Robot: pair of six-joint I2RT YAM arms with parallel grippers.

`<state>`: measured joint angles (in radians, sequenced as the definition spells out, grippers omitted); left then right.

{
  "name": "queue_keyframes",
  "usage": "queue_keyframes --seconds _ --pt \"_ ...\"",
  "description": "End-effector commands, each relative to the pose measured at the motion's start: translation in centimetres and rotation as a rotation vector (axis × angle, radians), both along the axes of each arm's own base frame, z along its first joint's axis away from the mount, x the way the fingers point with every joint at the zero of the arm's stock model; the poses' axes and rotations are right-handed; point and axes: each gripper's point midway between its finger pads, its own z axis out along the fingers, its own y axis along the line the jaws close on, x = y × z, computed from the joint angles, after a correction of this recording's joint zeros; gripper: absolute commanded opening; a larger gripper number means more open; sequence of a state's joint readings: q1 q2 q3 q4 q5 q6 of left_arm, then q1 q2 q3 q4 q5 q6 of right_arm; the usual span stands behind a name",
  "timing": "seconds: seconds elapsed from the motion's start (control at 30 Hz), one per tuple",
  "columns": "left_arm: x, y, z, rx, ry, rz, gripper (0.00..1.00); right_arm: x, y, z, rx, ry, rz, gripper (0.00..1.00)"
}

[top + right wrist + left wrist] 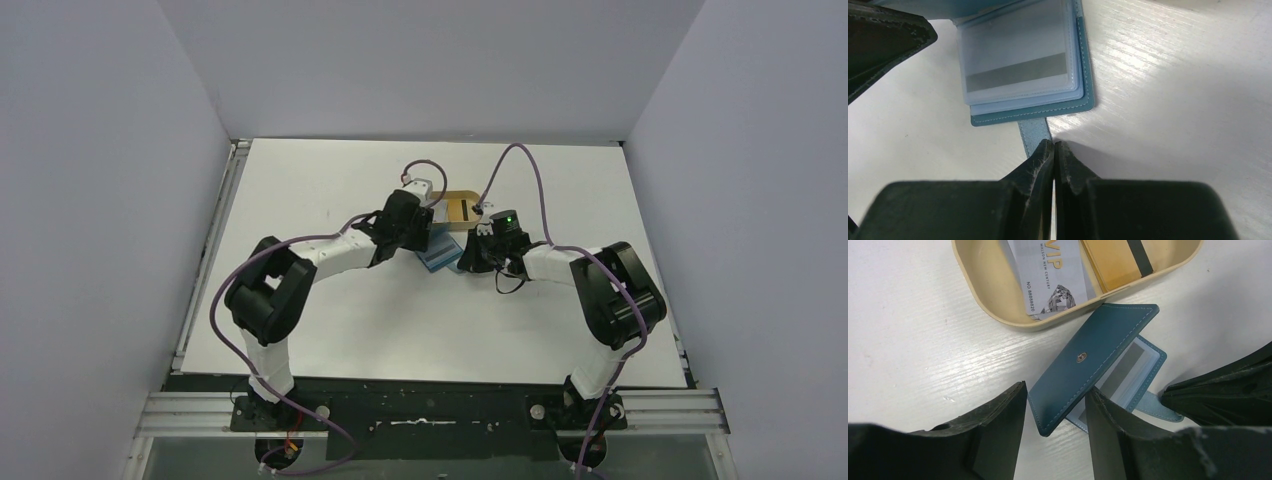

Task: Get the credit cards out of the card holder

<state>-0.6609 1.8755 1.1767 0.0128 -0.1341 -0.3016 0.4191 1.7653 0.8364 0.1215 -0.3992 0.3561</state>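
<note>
The teal card holder [1093, 360] lies open on the table just below the tan tray [983, 290], its cover raised at a slant. It also shows in the top view [440, 258]. My left gripper [1055, 390] is open, with the cover's near corner between its fingers. The pale clear sleeves [1018, 65] show an insert with a grey stripe. My right gripper [1054, 142] is shut, its tips down on the light blue snap tab [1032, 131]. The whitish card [1048, 275] and the gold-tan card [1115, 262] with a dark stripe lie in the tray.
The tan oval tray [460, 207] sits just behind the card holder, between the two wrists. Both arms [330, 255] [570, 265] reach in toward the table's middle. Grey walls enclose the white table [320, 180] on three sides.
</note>
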Motion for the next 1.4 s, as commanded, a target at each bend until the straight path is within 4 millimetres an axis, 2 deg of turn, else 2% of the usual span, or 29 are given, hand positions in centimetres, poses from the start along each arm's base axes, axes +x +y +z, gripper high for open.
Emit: queue_keyframes --seconds 0.0,0.1,0.17,0.2,0.27,0.3,0.5,0.63,0.73,0.83,0.93,0.97,1.0,1.03,1.07,1.1,1.13,1.23,1.27,1.37 --pt "2.3 -1.4 4.1 -0.06 -0.111 -0.039 0.44 -3.0 -1.4 -3.3 -0.073 0.141 0.012 0.0" --pt "2.7 -1.5 4.0 -0.055 -0.111 -0.052 0.42 -3.0 -1.4 -3.2 -0.074 0.142 0.015 0.0" --pt "2.7 -1.6 4.2 -0.06 -0.112 -0.066 0.35 -3.1 -1.3 -3.2 -0.074 0.145 0.018 0.0" --pt "2.6 -1.7 4.3 -0.063 -0.109 -0.075 0.27 -3.0 -1.4 -3.2 -0.073 0.145 0.018 0.0" --pt "2.5 -1.7 4.3 -0.068 -0.101 -0.09 0.02 -3.1 -1.2 -3.2 -0.069 0.148 0.023 0.0" --pt "2.4 -1.7 4.2 -0.067 -0.097 -0.092 0.0 -3.2 -1.2 -3.2 -0.066 0.151 0.025 0.0" --pt "1.1 -1.4 4.5 -0.085 -0.081 -0.12 0.0 -3.7 -0.9 -3.2 -0.051 0.161 0.049 0.0" --pt "-1.3 -0.6 4.2 -0.105 -0.032 -0.133 0.0 -5.0 -1.1 -2.9 -0.053 0.2 0.074 0.0" --pt "-3.2 1.0 3.7 -0.108 0.007 -0.083 0.0 -5.1 -1.4 -2.2 -0.066 0.191 0.075 0.0" --pt "-5.4 4.1 2.5 -0.077 0.049 0.025 0.0 -4.5 -2.1 -1.1 -0.106 0.173 0.051 0.0" --pt "-7.7 6.4 2.4 -0.113 0.072 0.13 0.0 -3.0 -2.7 0.3 -0.139 0.137 0.027 0.0" --pt "-8.5 7.2 2.0 -0.125 0.087 0.174 0.0 -2.3 -2.7 1.0 -0.145 0.12 0.019 0.03" --pt "-9.2 8.0 1.9 -0.143 0.095 0.223 0.0 -1.6 -2.7 1.7 -0.151 0.094 0.019 0.19" --pt "-10.0 8.6 1.6 -0.162 0.105 0.261 0.0 -0.9 -2.3 2.8 -0.145 0.059 0.034 0.44" --pt "-10.7 9.3 1.3 -0.174 0.112 0.306 0.0 -0.2 -1.8 3.9 -0.138 0.018 0.052 0.6" --pt "-11.3 9.9 1.1 -0.176 0.11 0.344 0.0 0.6 -1.2 5.4 -0.141 -0.035 0.066 0.69" --pt "-12.2 10.3 0.8 -0.158 0.102 0.366 0.0 1.5 -0.7 6.9 -0.144 -0.089 0.074 0.74" --pt "-13.7 11.2 1.1 -0.094 0.052 0.421 0.0 5.0 0.6 11.2 -0.159 -0.213 0.06 0.77" --pt "-14.0 11.4 1.1 -0.088 0.045 0.44 0.0 6.2 1.0 11.8 -0.17 -0.223 0.047 0.75" --pt "-14.7 11.6 0.9 -0.118 0.046 0.485 0.0 9.4 1.8 11.8 -0.223 -0.19 0.018 0.64"
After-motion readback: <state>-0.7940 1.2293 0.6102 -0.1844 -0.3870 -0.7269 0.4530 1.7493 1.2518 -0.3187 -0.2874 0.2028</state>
